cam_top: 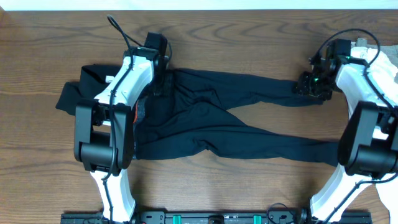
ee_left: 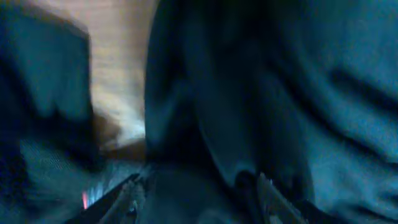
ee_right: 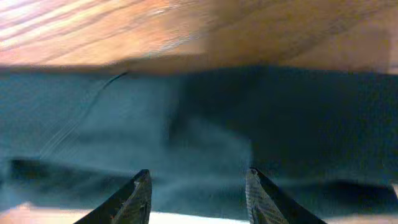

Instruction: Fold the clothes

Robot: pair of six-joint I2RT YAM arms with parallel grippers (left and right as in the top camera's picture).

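Note:
The long dark navy trousers (cam_top: 217,124) lie spread across the wooden table, with the waist at the left and both legs running right. A bit of orange-red waistband (cam_top: 135,113) shows beside the left arm, and as a small pink spot in the left wrist view (ee_left: 84,200). My left gripper (cam_top: 159,82) is low over the waist's far edge. Its fingers (ee_left: 202,202) are apart, with dark blurred cloth (ee_left: 298,93) all around them. My right gripper (cam_top: 309,84) is at the cuff of the far leg, and its fingers (ee_right: 199,193) are open just above the dark cloth (ee_right: 186,124).
A black garment (cam_top: 69,94) lies at the left, partly under the left arm. White or beige cloth shows at the far right edge (cam_top: 387,57) and at the lower right corner (cam_top: 390,200). Bare wood (cam_top: 249,37) runs along the back of the table.

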